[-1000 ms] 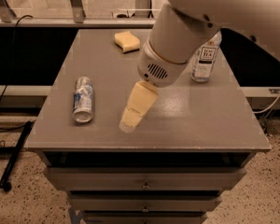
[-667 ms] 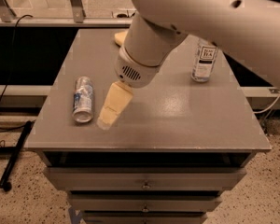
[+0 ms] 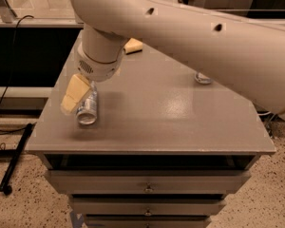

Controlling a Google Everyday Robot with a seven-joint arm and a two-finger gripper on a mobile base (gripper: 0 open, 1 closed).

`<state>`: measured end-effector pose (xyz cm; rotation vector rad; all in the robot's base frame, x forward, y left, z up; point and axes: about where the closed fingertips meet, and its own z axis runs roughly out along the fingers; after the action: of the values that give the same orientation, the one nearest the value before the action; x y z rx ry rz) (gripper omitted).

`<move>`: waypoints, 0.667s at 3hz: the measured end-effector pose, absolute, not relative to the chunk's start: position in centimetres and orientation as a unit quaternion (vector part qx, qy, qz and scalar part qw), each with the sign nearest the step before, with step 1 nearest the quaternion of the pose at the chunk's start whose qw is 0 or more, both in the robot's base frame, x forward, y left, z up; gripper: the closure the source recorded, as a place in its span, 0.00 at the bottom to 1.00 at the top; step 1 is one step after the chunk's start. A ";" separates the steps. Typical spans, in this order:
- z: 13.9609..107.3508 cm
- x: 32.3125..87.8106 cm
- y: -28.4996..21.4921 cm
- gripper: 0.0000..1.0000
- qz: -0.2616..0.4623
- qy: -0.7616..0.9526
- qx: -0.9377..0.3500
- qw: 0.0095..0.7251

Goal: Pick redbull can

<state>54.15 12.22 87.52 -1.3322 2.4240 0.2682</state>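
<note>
Status, near to far, places taken from the redbull can.

- Nearest us, below and in front of the can: the drawers under the counter.
- The redbull can lies on its side near the counter's front left corner, its round end turned toward us. It rests on the surface and is not lifted.
- The gripper is at the can's left side, low over the counter and overlapping the can's left edge in this view. We cannot tell whether it touches the can or only hangs just in front of it. The jaws are open, but we cannot tell whether the can is between them.
- Behind and above the can: the arm crosses the whole view.
- Well to the can's right, farther back: the foot of a clear container, the rest hidden by the arm.
- Farthest, behind the can: a yellow block.

Judgement: the approach is still under way. The grasp and the lift are not yet done.
</note>
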 end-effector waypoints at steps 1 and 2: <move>86.6 56.0 13.6 0.00 0.095 0.892 -0.413 0.158; 85.8 56.9 14.4 0.00 0.087 0.918 -0.361 0.142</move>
<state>56.92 14.38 85.82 -1.0413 2.6487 0.2501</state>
